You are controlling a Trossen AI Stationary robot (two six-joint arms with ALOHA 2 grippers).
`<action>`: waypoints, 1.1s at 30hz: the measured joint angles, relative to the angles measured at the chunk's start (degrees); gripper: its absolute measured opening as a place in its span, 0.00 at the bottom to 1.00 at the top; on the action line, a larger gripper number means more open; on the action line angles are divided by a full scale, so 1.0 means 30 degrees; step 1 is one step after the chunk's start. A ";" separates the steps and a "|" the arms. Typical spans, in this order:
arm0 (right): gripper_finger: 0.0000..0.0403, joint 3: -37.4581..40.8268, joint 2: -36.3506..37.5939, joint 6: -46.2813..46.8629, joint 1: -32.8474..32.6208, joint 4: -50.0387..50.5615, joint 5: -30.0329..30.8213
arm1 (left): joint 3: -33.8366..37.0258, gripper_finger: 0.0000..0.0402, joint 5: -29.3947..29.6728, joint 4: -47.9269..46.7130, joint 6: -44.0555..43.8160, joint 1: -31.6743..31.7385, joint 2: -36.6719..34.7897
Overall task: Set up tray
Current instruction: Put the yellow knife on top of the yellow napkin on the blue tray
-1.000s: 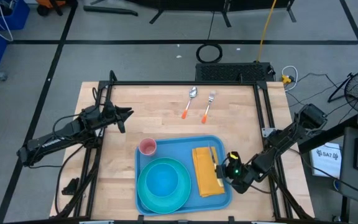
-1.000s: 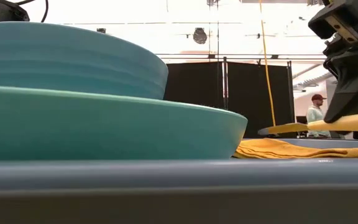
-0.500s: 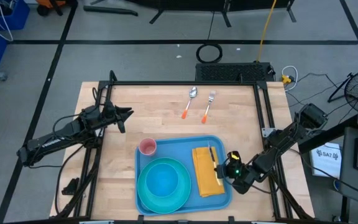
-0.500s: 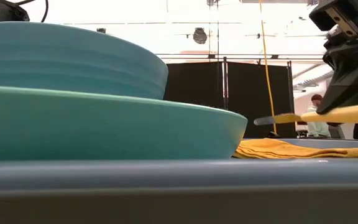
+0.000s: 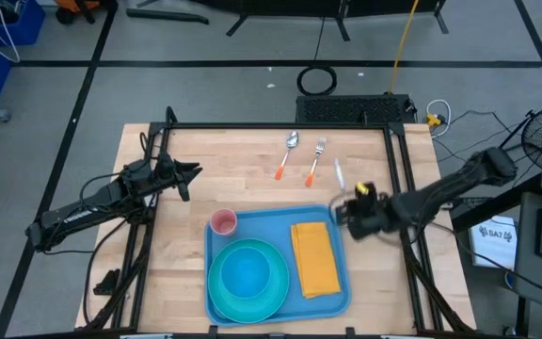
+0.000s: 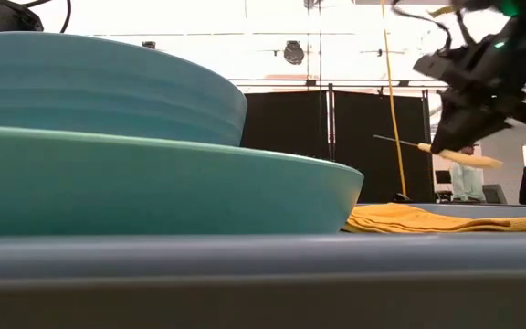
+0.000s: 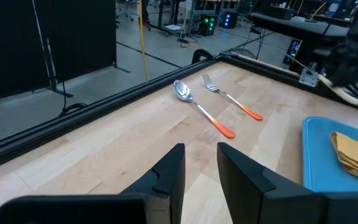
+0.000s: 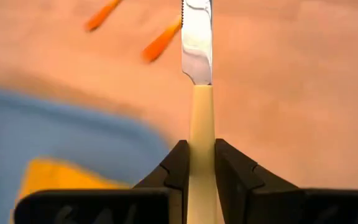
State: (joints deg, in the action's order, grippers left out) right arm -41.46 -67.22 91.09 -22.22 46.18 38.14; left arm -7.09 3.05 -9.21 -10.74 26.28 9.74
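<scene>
Right gripper (image 8: 196, 163) pinches a knife (image 8: 197, 81) in the air just past the tray's far right corner.

The tray (image 5: 266, 222), flat light-blue plastic with rounded corners and a raised rim, lies at the near edge of the pale wood-grain table (image 5: 243, 169). On it sit a round teal plate (image 5: 247, 277) and a folded yellow-orange napkin (image 5: 314, 257); a small pink cup (image 5: 223, 222) stands at its far left corner. The knife has a cream handle and shiny serrated blade. Beyond the tray lie a spoon (image 5: 285, 154) and fork (image 5: 315, 159), steel with orange handles. The left gripper (image 7: 200, 163) hovers left of the tray, fingers slightly apart, holding nothing.

Plate (image 5: 247, 276) and napkin (image 5: 315, 259) on tray (image 5: 276, 218)
</scene>
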 joint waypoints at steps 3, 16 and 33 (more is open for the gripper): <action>0.10 0.0068 0.1048 -0.3645 0.3347 0.0447 -0.0676 | 0.0000 0.24 0.0000 0.0000 -0.0002 0.0007 -0.0005; 0.10 0.7091 0.1887 -1.3114 1.4759 -1.2776 -0.8702 | 0.0000 0.24 0.0000 0.0000 -0.0005 0.0015 -0.0001; 0.28 0.7237 0.1881 -1.4107 1.6670 -1.1688 -0.7157 | 0.0000 0.24 0.0000 0.0000 -0.0006 0.0015 0.0000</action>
State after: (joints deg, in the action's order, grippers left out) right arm -19.75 -61.57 48.77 27.79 11.11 16.67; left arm -7.09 3.05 -9.21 -10.76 26.33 9.74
